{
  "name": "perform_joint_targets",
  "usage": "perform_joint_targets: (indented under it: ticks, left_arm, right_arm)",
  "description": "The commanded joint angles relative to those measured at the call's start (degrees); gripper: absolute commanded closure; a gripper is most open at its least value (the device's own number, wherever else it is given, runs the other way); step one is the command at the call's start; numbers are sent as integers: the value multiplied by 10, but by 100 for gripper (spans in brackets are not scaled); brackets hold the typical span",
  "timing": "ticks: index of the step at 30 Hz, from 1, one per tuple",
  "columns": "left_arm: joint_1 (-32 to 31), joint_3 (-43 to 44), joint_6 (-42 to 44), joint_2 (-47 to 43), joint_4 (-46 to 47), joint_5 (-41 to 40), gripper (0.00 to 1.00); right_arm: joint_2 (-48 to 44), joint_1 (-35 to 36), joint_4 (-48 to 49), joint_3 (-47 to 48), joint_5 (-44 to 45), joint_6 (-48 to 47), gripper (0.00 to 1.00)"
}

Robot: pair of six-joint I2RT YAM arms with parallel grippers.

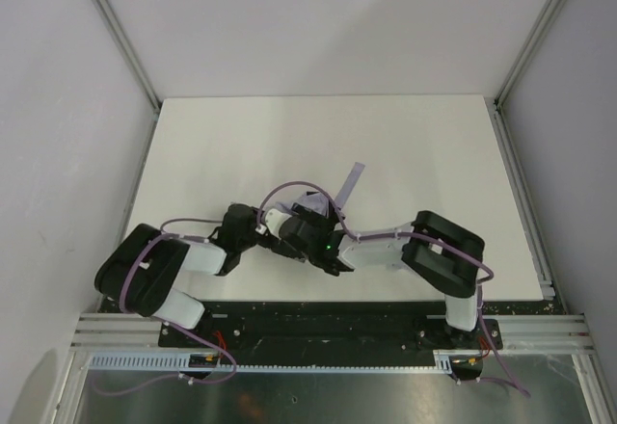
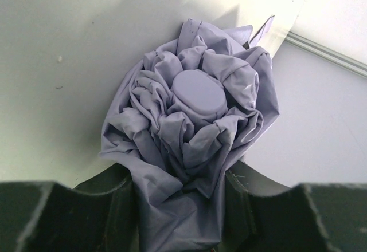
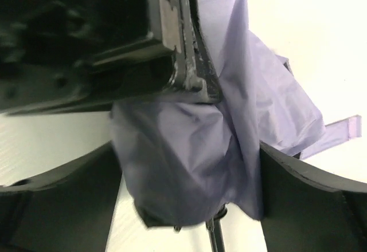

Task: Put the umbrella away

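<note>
High rear view down onto the table; both wrist views close against the same umbrella.

The left tool and right tool crowd together around the umbrella, each blocking the other's side. Beyond and to either side, the table lies open up to the walls.

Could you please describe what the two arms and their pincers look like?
Both the left arm and right arm have chunky black joint housings joined by white links, with lavender cables looping alongside. A small green light glows near the wrists. The left pincer and right pincer have broad, dark, matte fingers.
</note>
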Motion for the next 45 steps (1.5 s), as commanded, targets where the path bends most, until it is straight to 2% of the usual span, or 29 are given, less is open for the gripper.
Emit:
perform_joint_targets:
  ticks: [1,5,7,8,11,13,16,19,20,22,30,39,42,43,45]
  left_arm:
    - [-1,13,8,-20,-118,0,100]
    - [-2,15,2,-46,-140,-1,100]
    - [-2,16,0,-58,-149,-4,100]
    - [-2,17,0,-62,-151,-5,100]
    - [0,25,12,-74,-155,-13,100]
    - [7,30,33,-80,-155,-18,87]
    - [22,18,55,-104,-156,-30,49]
    - [44,7,83,-134,-156,-33,19]
    - [51,4,89,-142,-155,-31,11]
    - [61,0,96,-154,-156,-23,3]
    - [59,13,110,-137,-136,-10,1]
    - [11,39,87,-23,-114,-21,2]
    - [2,26,75,9,-83,-26,10]
    - [0,19,74,14,-73,-30,16]
    - [0,9,77,18,-58,-42,35]
  right_arm:
    - [55,-8,74,3,114,-31,20]
    - [76,-20,77,3,94,0,57]
    - [80,-28,68,3,60,15,82]
    - [81,-35,61,3,37,23,91]
    - [81,-71,28,3,-101,43,99]
    - [83,-101,6,1,-212,49,100]
    - [85,-136,-20,1,-338,49,100]
    - [91,-176,-31,2,-460,56,100]
    - [94,-186,-34,3,-494,58,100]
    - [104,-205,-58,16,-560,58,100]
    - [131,-236,-78,65,-701,70,100]
    - [151,-259,-71,103,-784,103,100]
    - [157,-260,-71,116,-812,112,100]
    - [159,-261,-72,119,-822,114,100]
    - [162,-262,-75,124,-833,114,100]
